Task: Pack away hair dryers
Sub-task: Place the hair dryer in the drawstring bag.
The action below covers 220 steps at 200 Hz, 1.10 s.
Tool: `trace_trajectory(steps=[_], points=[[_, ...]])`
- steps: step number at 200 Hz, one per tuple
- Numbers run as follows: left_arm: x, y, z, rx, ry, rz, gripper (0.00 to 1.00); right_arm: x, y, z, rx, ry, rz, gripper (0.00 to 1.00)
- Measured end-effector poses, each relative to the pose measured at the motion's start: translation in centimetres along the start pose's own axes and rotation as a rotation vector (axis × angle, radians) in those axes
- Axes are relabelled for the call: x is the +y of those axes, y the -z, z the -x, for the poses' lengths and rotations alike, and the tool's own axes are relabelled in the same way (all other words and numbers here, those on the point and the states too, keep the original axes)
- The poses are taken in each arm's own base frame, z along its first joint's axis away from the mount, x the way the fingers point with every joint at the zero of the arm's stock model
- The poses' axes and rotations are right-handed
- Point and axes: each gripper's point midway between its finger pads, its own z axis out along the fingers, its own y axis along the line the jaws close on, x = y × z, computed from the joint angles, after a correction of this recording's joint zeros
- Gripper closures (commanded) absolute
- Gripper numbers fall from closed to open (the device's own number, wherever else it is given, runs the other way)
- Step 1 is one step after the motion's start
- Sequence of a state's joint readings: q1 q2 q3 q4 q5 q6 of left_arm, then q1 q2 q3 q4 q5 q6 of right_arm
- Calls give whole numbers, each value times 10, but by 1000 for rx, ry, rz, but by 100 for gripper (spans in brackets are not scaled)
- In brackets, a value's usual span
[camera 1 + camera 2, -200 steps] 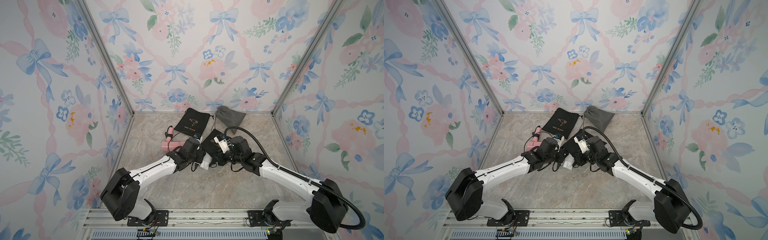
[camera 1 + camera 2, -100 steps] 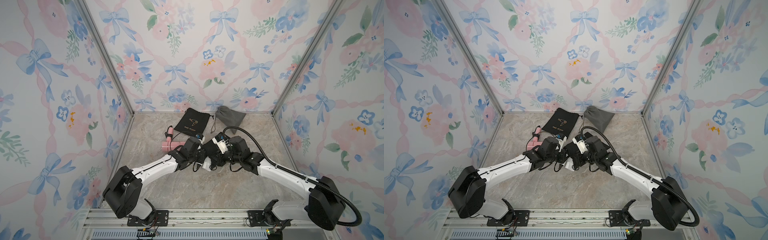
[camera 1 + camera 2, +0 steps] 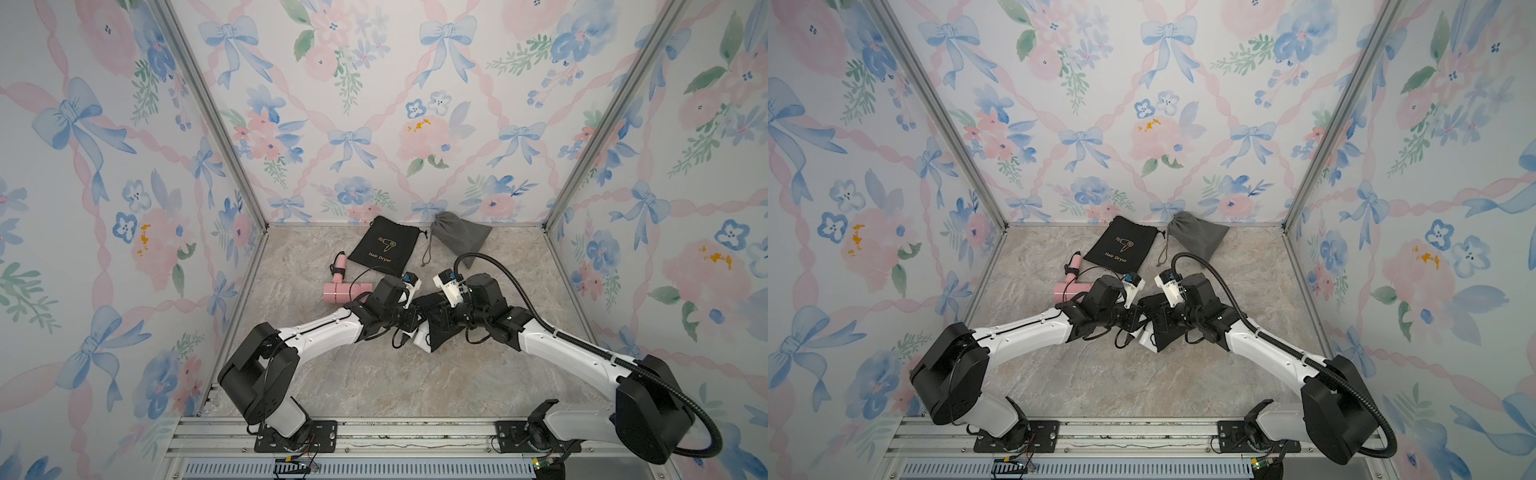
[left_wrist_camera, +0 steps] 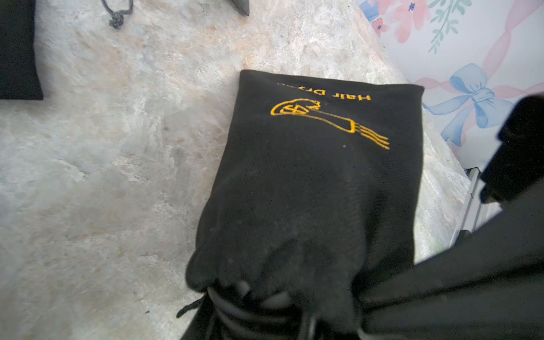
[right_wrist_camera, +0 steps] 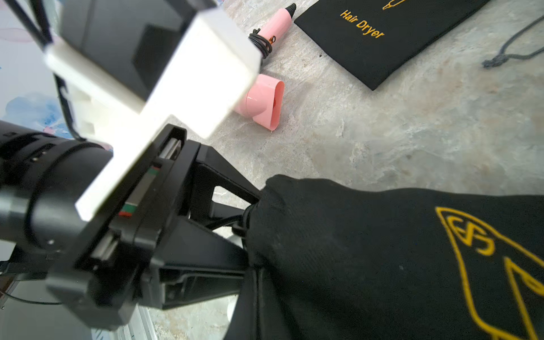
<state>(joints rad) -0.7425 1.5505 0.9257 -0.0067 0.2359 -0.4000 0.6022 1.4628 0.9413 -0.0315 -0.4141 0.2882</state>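
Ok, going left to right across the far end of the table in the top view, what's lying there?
Pink hair dryer → flat black pouch → grey pouch.

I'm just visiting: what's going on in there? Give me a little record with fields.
Left end effector: fingers inside the mouth of a black drawstring pouch with gold print; grip hidden
Right end effector: shut on that pouch
Loose: pink plastic hair dryer, cord bundled, lying on the marble-look table
Spare bags: flat black printed pouch, grey fabric pouch, both near the back wall
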Motion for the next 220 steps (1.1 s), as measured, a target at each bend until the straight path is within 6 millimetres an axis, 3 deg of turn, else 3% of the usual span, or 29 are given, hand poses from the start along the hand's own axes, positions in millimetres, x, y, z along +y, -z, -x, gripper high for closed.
trace_trajectory(steps=[68,116,175,220], points=[[2,-9,29,-111,28,-62,75,-4,8,-18,-4,-18,15,100],[6,-32,25,-113,68,-84,74,-9,-1,-24,14,-44,24,100],[8,-42,21,-117,79,-100,69,-25,-4,-28,30,-79,-3,100],[14,-46,4,-88,91,-93,67,-44,2,-32,43,-109,-58,100]])
